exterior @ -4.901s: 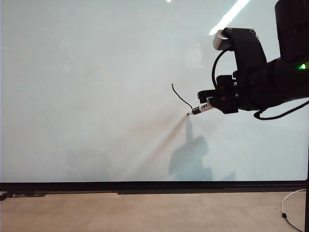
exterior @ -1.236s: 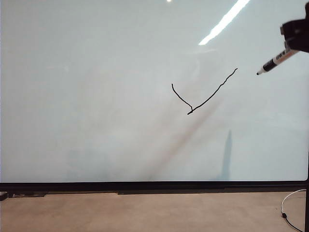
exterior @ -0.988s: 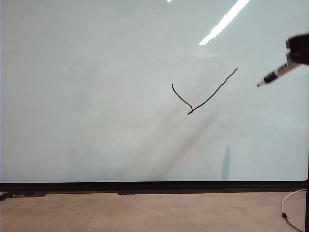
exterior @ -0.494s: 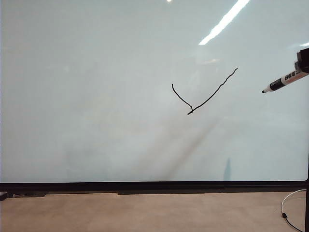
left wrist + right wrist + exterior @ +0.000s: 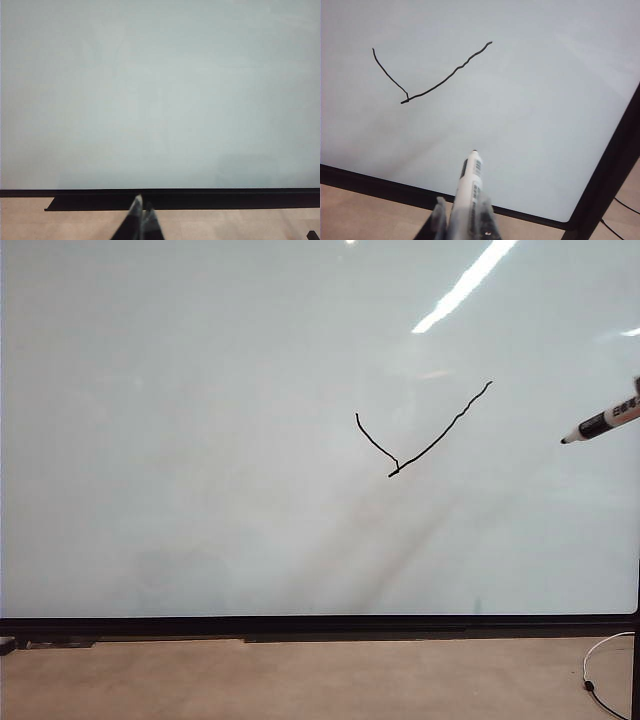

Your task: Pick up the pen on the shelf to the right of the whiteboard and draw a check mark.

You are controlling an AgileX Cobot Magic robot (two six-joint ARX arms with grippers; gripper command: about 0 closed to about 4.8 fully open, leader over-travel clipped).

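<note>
Whiteboard: the big glossy whiteboard fills nearly the whole exterior view, its thin black frame running along the bottom with tan floor below it.

Check mark: there it is, the check mark, a thin wobbly black tick just right of centre in the exterior view, short stroke on the left, longer stroke climbing to the upper right. In the right wrist view the same mark sits in the upper left of the frame.

Pen: the pen pokes in from the right edge of the exterior view, at mid height, black tip pointing left and slightly down, well apart from the tick. In the right wrist view the pen stands at the bottom centre, tip aimed at the board, and I cannot tell whether it touches the surface.

Right hand: the right hand is clamped tight on the pen's white barrel, fingers pressed to either side; in the exterior view the hand itself is out of frame.

Left hand: the left hand shows at the bottom centre of its wrist view, fingertips together, nothing between them, low in front of the board's bottom frame.

Cable: a thin white cable lies on the floor at the lower right of the exterior view.
</note>
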